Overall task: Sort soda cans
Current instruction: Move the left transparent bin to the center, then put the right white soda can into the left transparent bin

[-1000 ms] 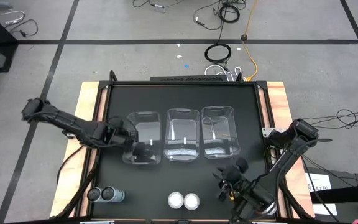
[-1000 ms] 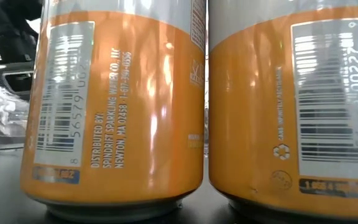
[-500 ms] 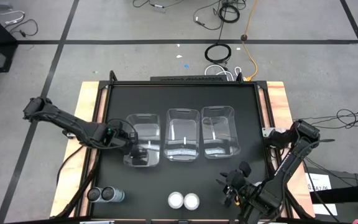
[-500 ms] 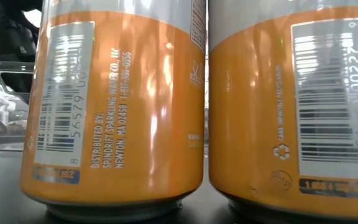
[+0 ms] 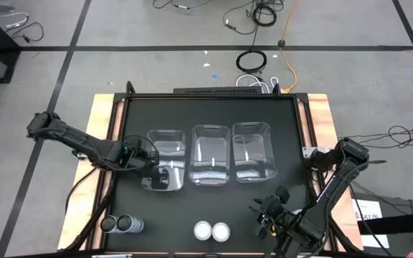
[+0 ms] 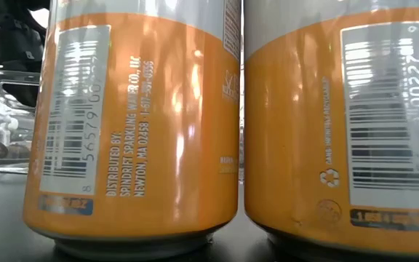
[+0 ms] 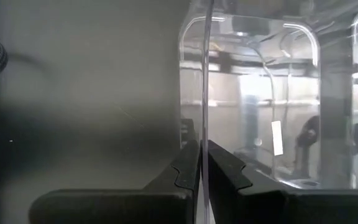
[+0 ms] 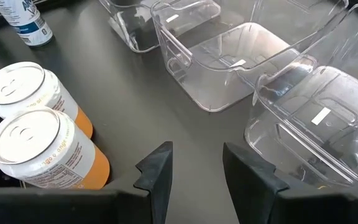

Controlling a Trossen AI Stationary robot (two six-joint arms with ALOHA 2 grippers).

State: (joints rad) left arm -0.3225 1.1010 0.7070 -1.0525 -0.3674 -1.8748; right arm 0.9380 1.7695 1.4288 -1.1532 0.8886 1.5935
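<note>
Two orange cans with silver tops (image 8: 33, 127) stand side by side near the table's front edge (image 5: 211, 231) and fill the low view (image 6: 137, 124). Two white-and-blue cans (image 5: 121, 224) stand at the front left. The red-pink cans are out of view. My left gripper (image 5: 154, 170) is shut on the left one of three clear bins (image 5: 166, 159). My right gripper (image 8: 197, 168) is open and empty, well above the table (image 5: 267, 215) to the right of the orange cans. My left gripper pinches the left bin's left long wall (image 7: 202, 124), toward its near end, with one finger inside the bin and one outside. The fingers (image 7: 188, 168) come from the table's left, slanting down. Whether the bin's base is on the table, I cannot tell.
The middle bin (image 5: 211, 155) and the right bin (image 5: 253, 152) stand in a row mid-table, close to the left one. Bare black table lies between the bins and the cans (image 5: 214, 204). Wooden boards edge the table left and right (image 5: 320, 129).
My left gripper has risen a little. My right gripper has drawn back toward the near edge, staying open.
</note>
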